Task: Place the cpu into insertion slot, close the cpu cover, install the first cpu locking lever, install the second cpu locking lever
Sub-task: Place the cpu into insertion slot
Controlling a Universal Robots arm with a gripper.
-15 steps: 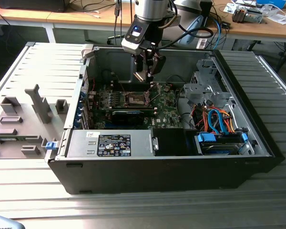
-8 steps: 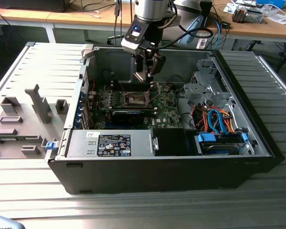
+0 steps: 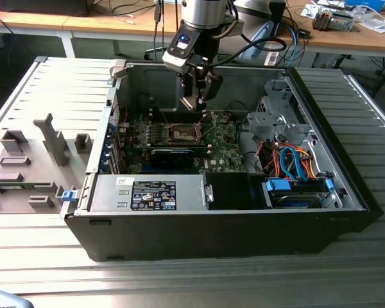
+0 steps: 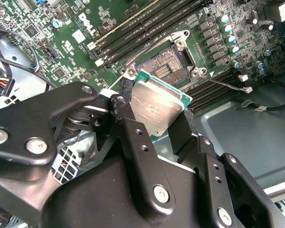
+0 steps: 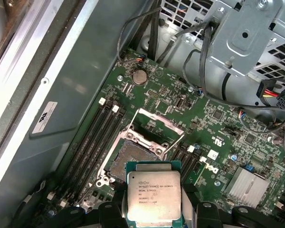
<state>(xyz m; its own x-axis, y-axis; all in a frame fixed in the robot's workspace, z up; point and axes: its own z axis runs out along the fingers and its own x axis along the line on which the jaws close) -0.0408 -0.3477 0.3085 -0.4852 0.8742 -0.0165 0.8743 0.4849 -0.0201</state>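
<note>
My gripper [image 3: 199, 101] hangs inside the open computer case, above the green motherboard [image 3: 224, 151]. It is shut on the cpu [image 4: 159, 107], a flat square chip with a silvery face and a green edge, held by two opposite sides between the black fingers [image 4: 133, 128]. In the first wrist view the cpu [image 5: 153, 192] hovers just short of the insertion slot [image 5: 130, 159], apart from it. The insertion slot [image 4: 164, 66] lies uncovered, its dark contact field showing. The cpu cover [image 5: 161, 121] stands tilted open to the right of the slot. A thin locking lever [image 4: 225, 84] sticks out beside the slot.
A long black card [image 3: 173, 156] lies in front of the slot, a labelled metal box [image 3: 154, 192] nearer still. A drive cage [image 3: 276, 122] and orange and blue cables [image 3: 292, 163] fill the exterior view's right. Case walls enclose the board. Grey fixtures [image 3: 48, 141] stand outside on the left.
</note>
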